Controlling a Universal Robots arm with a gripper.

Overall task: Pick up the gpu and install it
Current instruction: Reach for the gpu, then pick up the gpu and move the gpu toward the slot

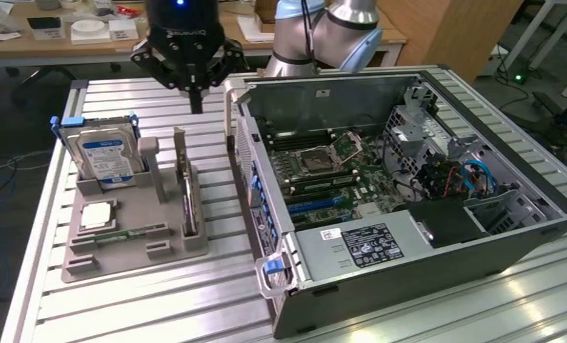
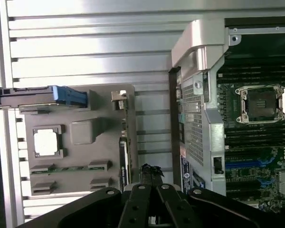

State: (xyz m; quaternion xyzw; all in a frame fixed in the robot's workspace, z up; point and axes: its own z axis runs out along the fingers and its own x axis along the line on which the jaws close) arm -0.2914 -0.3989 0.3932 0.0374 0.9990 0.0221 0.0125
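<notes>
Below the gripper [image 1: 196, 106], shown closed and empty above the desk [image 1: 121, 304], the gpu [image 1: 183, 179] is seen untouched, upright in its grey holder [image 1: 121, 259], not yet installed in the open case [image 1: 455, 279].

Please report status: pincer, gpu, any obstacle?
Pincer shut, empty, hovering near gpu. It stands upright in gray holder. Nothing between them.
</notes>
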